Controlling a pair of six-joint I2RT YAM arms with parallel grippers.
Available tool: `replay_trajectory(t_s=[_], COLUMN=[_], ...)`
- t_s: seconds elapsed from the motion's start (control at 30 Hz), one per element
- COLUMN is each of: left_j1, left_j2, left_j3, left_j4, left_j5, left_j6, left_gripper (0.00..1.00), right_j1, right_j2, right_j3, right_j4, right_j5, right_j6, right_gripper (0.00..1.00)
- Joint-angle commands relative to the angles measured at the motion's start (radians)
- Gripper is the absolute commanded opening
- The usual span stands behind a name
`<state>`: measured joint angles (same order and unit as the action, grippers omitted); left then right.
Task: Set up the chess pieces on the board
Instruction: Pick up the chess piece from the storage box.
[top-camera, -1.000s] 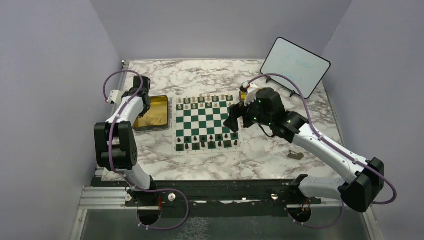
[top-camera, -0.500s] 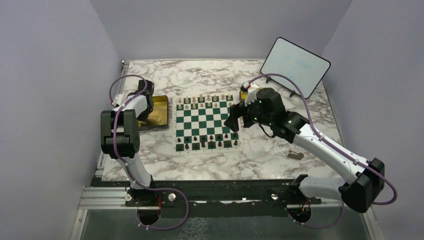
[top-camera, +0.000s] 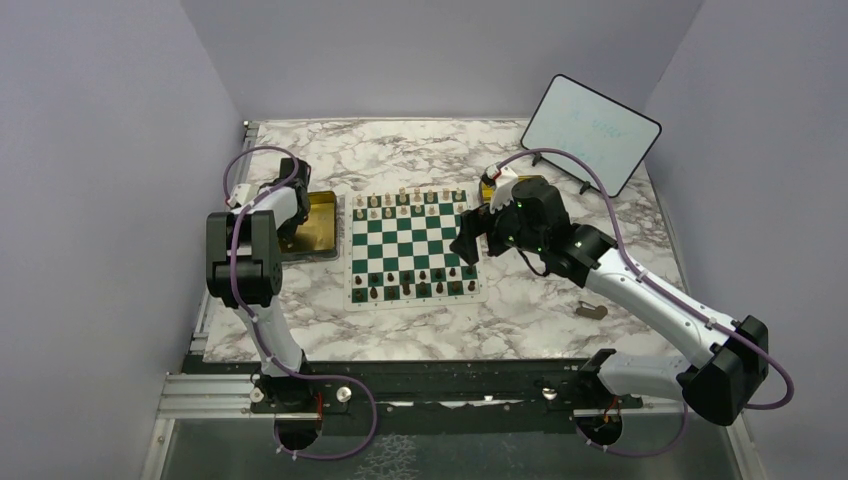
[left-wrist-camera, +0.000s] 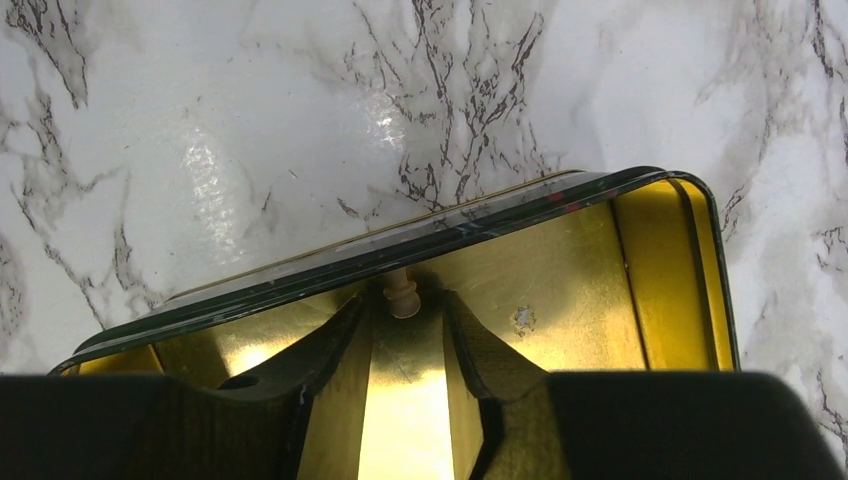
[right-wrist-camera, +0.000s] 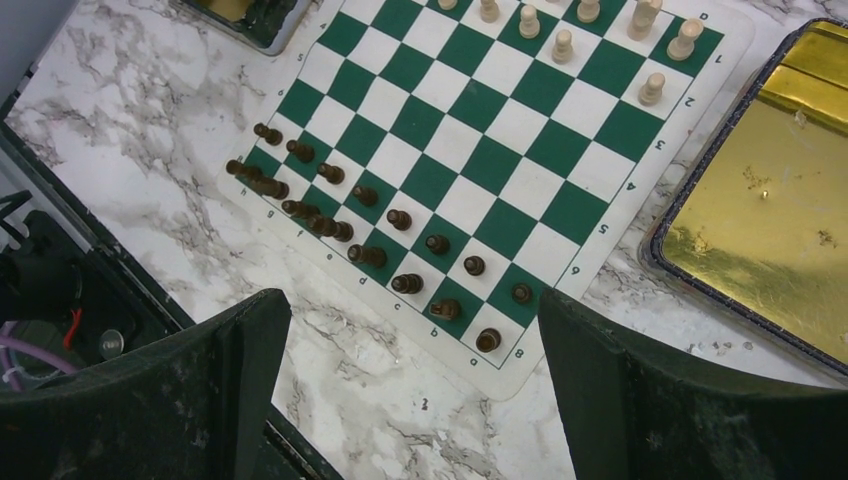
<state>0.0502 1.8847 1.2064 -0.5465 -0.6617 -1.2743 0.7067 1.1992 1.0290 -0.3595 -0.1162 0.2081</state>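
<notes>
The green and white board (top-camera: 412, 245) lies mid-table, with cream chess pieces (top-camera: 410, 203) along its far rows and dark ones (top-camera: 415, 283) along its near rows. My left gripper (left-wrist-camera: 403, 308) is down inside the left gold tray (left-wrist-camera: 560, 290). It is partly open, and a single cream pawn (left-wrist-camera: 403, 293) lies against the tray's left wall between the tips, clear of both fingers. My right gripper (right-wrist-camera: 415, 330) hangs wide open and holds nothing, above the marble by the board's (right-wrist-camera: 470, 150) near right corner. Below it stand the dark pieces (right-wrist-camera: 400, 220).
A second gold tray (right-wrist-camera: 770, 220) sits right of the board, mostly under the right arm in the top view. A tilted whiteboard (top-camera: 590, 130) stands at the back right. A small grey object (top-camera: 592, 310) lies on the marble near the right arm.
The left arm has folded in, its elbow swinging up and toward the tray, with the gripper staying over the left tray. The right arm has barely moved.
</notes>
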Motion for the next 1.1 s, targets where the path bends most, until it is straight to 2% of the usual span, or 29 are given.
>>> replay_trajectory(t_s=[0.0,0.23,0.37,0.5,0.67,0.83,1.07], left_j1=[0.006,0.007,0.007,0.008,0.009,0.013,0.010], left_j2=[0.037,0.044,0.047,0.029,-0.015,-0.070,-0.154], left_j3=[0.033,0.037,0.036,0.027,0.036,0.088,0.131], left_j4=[0.028,0.038,0.045,0.054,0.049,0.023,0.017], left_j5=[-0.036,-0.034,-0.022,-0.010,0.000,0.039,0.129], left_j6=[0.015,0.010,0.022,0.040,0.075,0.136,0.303], left_gripper=[0.30,0.19,0.16,0.07,0.01,0.00,0.00], right_j1=[0.000,0.000,0.000,0.000,0.000,0.000,0.000], right_j2=[0.000,0.014,0.024,0.023,0.029,0.021,-0.003], right_j3=[-0.005,0.008,0.022,0.010,0.012,0.009,0.017], right_j4=[0.020,-0.010,-0.018,-0.002,-0.003,-0.015,-0.036], right_j5=[0.036,0.104,0.102,0.085,0.076,0.091,0.091], right_j6=[-0.023,-0.074,-0.073,-0.060,-0.052,-0.050,0.019], right_gripper=[1.00,1.00,1.00,1.00,1.00,1.00,1.00])
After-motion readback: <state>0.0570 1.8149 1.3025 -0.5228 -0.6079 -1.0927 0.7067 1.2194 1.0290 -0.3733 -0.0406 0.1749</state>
